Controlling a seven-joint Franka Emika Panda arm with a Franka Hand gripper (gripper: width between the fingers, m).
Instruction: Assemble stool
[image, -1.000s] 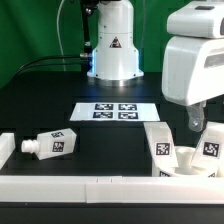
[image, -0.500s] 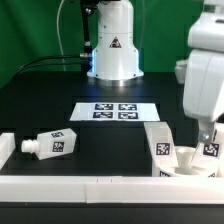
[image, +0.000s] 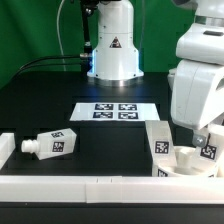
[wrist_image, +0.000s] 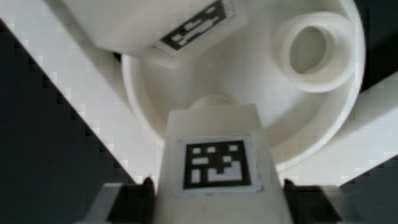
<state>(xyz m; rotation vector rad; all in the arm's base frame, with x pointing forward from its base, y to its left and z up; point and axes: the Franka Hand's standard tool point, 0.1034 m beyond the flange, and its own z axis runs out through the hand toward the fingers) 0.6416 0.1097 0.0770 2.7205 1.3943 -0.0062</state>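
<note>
The round white seat (image: 186, 166) lies at the exterior view's lower right, against the front rail. One tagged leg (image: 158, 142) stands in it. My gripper (image: 204, 143) reaches down from above and is closing on a second tagged leg (image: 209, 153) standing on the seat. In the wrist view this leg (wrist_image: 217, 150) fills the gap between my fingers (wrist_image: 128, 203), with the gripper (wrist_image: 214, 208) around its top. The seat (wrist_image: 267, 85) lies beneath, with an open socket (wrist_image: 317, 45), and the other leg (wrist_image: 151, 22) stands beyond. A third leg (image: 52, 145) lies on its side at the exterior view's left.
The marker board (image: 112, 110) lies flat in the middle of the black table. A long white rail (image: 90, 186) runs along the front, with a short piece (image: 5, 148) at the exterior view's left. The arm's base (image: 112, 45) stands at the back.
The arm's wrist has moved down toward the seat, and the gripper is closing on the leg. The leg has stayed on the seat, its tag shifting slightly.
</note>
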